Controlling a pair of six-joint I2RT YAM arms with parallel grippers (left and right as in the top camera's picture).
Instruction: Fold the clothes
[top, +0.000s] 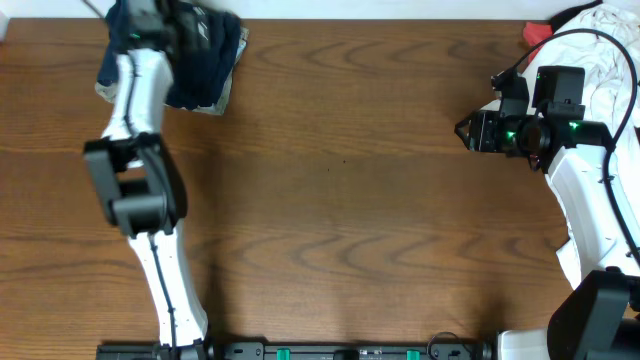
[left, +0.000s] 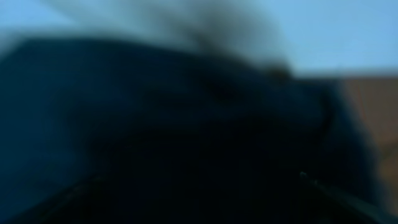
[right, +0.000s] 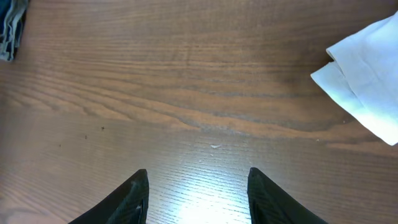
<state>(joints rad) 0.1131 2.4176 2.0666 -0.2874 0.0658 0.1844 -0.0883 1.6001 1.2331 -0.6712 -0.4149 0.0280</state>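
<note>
The table (top: 350, 200) is brown wood grain, smooth with a soft sheen. Near the right gripper (right: 198, 190) it throws back a pale glare. That gripper's fingers (right: 127, 202) look like matt black plastic. The navy garment (top: 210, 75) at far left is soft, matt cloth, seamed and rumpled. The white garment (top: 610, 70) at far right is thin, creased cloth. The left arm (top: 138, 90) and right arm (top: 590, 200) wear smooth, glossy white shells with duller black joints.
</note>
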